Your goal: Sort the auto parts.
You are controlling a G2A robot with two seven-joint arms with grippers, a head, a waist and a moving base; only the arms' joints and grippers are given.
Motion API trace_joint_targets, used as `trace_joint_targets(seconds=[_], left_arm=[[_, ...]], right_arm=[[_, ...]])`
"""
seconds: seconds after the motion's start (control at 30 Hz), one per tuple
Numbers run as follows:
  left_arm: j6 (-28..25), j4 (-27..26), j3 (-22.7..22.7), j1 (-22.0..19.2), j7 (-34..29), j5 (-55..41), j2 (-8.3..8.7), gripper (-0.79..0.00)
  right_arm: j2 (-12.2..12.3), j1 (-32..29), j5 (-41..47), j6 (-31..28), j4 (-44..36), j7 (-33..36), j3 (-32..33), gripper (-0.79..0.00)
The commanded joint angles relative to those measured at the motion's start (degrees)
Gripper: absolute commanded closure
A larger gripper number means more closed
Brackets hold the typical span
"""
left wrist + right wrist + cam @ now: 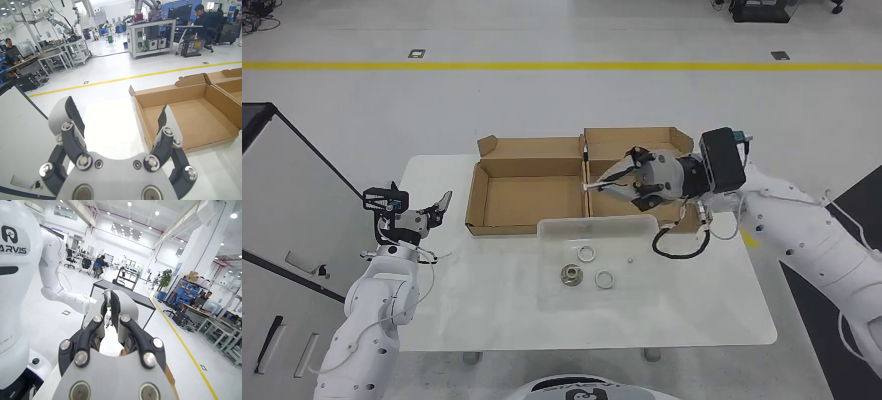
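1. The right pincer (602,183) is pressed together on a small silvery metal bolt (108,297). The bolt is held between the ribbed black pads (114,306), and one end pokes past the fingertips.
2. In the top view this pincer and the bolt (591,186) lie over the right-hand open brown cardboard box (614,152), close to the wall where it meets its neighbour. The bolt is held well above the box floor.
3. The left-hand open brown cardboard box (525,195) stands touching the right one, flaps folded outward, at the far side of the white bench (492,300).
4. Just in front of the two boxes is a shallow clear plastic tray (572,225). In it lie:
   - a pale flat ring (586,253);
   - a round grey metal part with a dark centre (568,273);
   - a second pale ring (604,280);
   - a tiny piece (629,259), too small to make out.
5. The left pincer (117,103) is spread wide, with nothing between its fingers. It hangs over the bench's left edge (434,210), well apart from the tray, and points toward the far side, left of the boxes.
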Motion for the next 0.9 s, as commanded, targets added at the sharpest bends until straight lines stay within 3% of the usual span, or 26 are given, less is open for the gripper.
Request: trace_joint_targets(seconds=[0.0, 0.5, 0.87], left_arm=[[0.0, 0.0, 0.0, 0.0, 0.0, 0.0, 0.00, -0.785], [0.0, 0.0, 0.0, 0.0, 0.0, 0.0, 0.00, -0.785], [0.0, 0.0, 0.0, 0.0, 0.0, 0.0, 0.00, -0.785]], right_arm=[[0.0, -1.5, 5.3, 0.4, -1.2, -2.4, 1.6, 0.000], [-1.0, -14.3, 14.8, -1.8, -13.1, -0.2, 14.9, 0.000], [-2.2, -14.8, 12.0, -1.8, -18.6, -0.2, 12.0, 0.000]])
